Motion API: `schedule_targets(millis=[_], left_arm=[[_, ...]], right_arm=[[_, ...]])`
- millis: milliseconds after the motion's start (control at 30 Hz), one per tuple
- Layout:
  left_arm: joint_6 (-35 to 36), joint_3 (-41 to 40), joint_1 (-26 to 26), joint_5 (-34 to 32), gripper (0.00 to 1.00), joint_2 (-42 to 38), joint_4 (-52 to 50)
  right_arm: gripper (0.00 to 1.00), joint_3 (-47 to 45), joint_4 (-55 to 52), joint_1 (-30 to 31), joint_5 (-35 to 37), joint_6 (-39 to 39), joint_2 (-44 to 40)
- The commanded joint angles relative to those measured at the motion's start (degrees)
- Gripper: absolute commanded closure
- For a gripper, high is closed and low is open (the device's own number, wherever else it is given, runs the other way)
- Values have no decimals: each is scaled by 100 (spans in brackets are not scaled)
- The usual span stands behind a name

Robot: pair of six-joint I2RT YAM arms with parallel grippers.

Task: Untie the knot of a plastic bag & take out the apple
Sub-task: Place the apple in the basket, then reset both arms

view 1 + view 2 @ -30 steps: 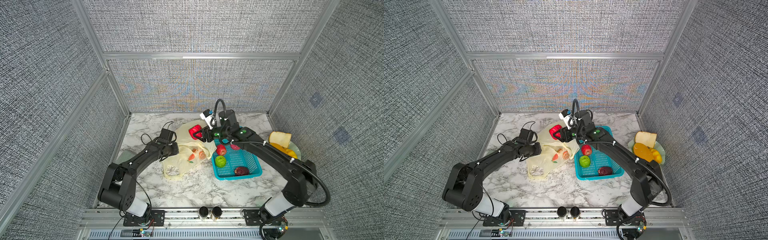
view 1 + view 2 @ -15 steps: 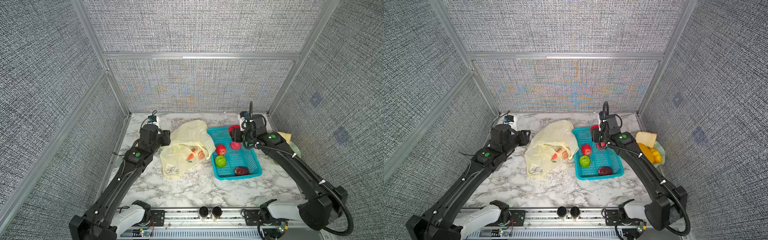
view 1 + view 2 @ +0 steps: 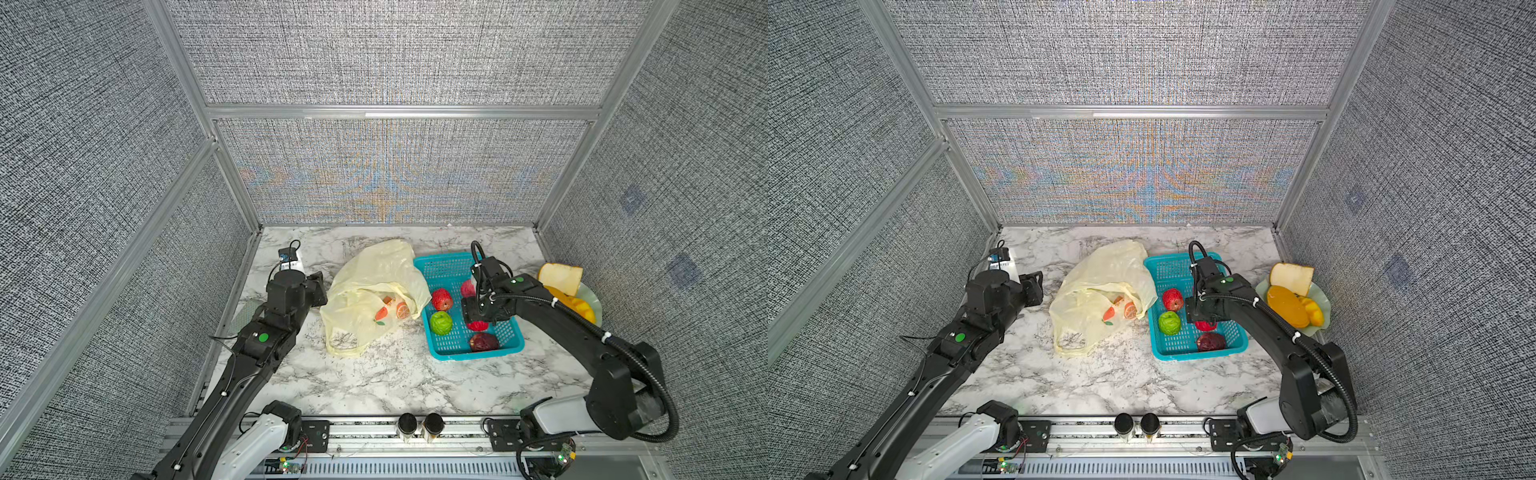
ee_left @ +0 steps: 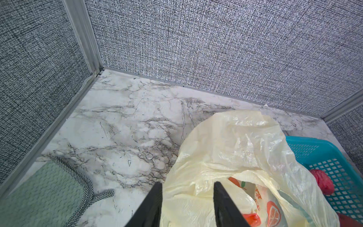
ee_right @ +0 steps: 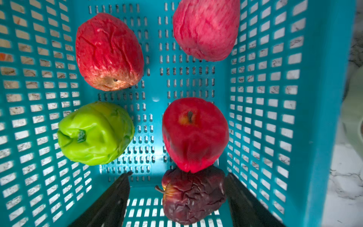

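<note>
— Where's the thin, crinkly pale yellow plastic bag [image 3: 374,282]?
— Mid-table, slumped and lying open. The left claw [image 4: 187,183] sits at its nine o'clock, fingers apart, empty.
— And the smooth red apple [image 5: 194,135]?
— In the turquoise perforated plastic basket [image 3: 440,259] at the bag's three o'clock, beside a wrinkled green apple [image 5: 94,133]. The right claw [image 5: 178,174] hangs over it, fingers spread, holding nothing.
</note>
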Motion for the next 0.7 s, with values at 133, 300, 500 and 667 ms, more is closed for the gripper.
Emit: schedule_targets(millis=[133,300,500,667], left_arm=[[14,-227,8,-690,51,-283,92],[92,-569,7,-1207,42,-295,413],[956,-1519,13,-2542,33,-227,1963],[2920,-3143,76,-2993,31,-205,5127]], right_arm=[[22,126,488,-46,-95,168,-484],[21,89,1014,-144,256,135,-1081],[16,-128,1431,-458,343,216,-1589],[2,-522,1862,-664,290,364,-1974]])
